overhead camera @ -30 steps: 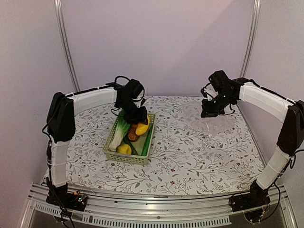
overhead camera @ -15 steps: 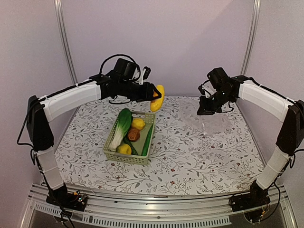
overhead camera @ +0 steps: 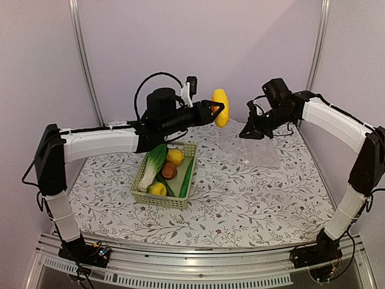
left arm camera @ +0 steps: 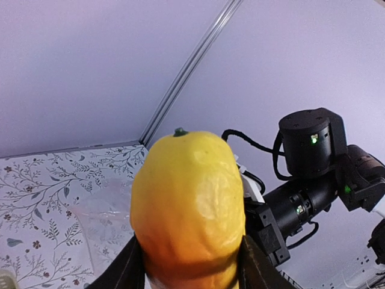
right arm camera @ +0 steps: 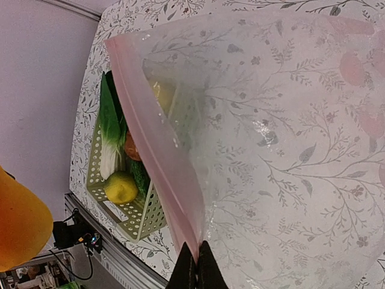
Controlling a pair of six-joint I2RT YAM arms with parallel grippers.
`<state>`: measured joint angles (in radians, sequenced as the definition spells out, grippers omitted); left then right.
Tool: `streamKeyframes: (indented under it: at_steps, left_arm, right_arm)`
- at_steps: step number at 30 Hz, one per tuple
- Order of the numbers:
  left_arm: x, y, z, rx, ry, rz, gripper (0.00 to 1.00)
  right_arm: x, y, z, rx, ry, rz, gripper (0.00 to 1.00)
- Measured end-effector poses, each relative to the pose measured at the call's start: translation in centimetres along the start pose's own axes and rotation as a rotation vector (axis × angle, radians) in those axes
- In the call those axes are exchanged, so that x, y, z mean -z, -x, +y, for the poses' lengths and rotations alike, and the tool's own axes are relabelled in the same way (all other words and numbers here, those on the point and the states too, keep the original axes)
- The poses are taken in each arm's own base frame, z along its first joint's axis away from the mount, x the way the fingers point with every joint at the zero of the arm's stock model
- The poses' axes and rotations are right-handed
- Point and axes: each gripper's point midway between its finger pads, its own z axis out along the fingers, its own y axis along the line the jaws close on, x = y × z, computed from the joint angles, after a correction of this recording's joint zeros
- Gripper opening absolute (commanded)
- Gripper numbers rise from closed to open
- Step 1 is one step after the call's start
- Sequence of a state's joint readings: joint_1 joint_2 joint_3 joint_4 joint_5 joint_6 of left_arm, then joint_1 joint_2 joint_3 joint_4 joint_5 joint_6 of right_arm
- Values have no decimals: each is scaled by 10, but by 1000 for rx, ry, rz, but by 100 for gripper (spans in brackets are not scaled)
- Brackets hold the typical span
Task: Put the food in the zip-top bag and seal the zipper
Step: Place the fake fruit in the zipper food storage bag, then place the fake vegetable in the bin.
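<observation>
We see the left hand point(overhead camera: 215, 109) clamped on the orange-yellow oblong piece point(left arm camera: 189, 198), held in the air to the right of the basket point(overhead camera: 161, 199). The right hand point(right arm camera: 195, 271) pinches the zipper point(right arm camera: 153, 150), holding that edge of the zip-top bag point(right arm camera: 289, 150) above the surface point(overhead camera: 240, 198).

Robotics test booth. Plain lilac walls point(overhead camera: 240, 42) filled the upper frame, aluminium posts point(overhead camera: 83, 66) rose at upper left and upper right, and a slotted metal rail point(overhead camera: 198, 265) ran along the bottom edge below a floral-covered table point(overhead camera: 252, 205).
</observation>
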<state>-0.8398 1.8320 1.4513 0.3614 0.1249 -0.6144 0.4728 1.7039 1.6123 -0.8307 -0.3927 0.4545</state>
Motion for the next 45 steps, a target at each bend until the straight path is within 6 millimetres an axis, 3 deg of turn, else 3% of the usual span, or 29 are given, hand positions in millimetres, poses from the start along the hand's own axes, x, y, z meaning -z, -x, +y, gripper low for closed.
streamKeyframes:
  at_steps: [3,9,17,23,32,35,39,43,45]
  left_arm:
    - [-6,1,4,23,3,-41,34]
    - [-20,-20,17,70,37,-46,36]
    - [-27,-25,23,100,66,-47,68]
    - [-30,-7,14,85,71,-75,80]
    - [-28,14,10,13,139,-47,70]
    - [-15,21,13,-20,196,-15,69]
    - [21,25,21,-55,272,37,69]
    - [61,20,46,-81,371,112,71]
    - [79,13,67,-79,445,176,71]
  right_arm:
    - [0,-2,9,-26,42,13,0]
    - [2,0,25,-82,115,22,0]
    - [22,19,48,-90,171,-38,0]
    - [25,20,49,-92,176,-46,0]
    - [25,22,46,-85,158,-57,0]
    - [25,23,41,-74,129,-65,0]
    - [29,25,35,-47,77,-82,0]
    - [32,24,26,-18,27,-87,0]
    - [35,22,22,-10,8,-90,0]
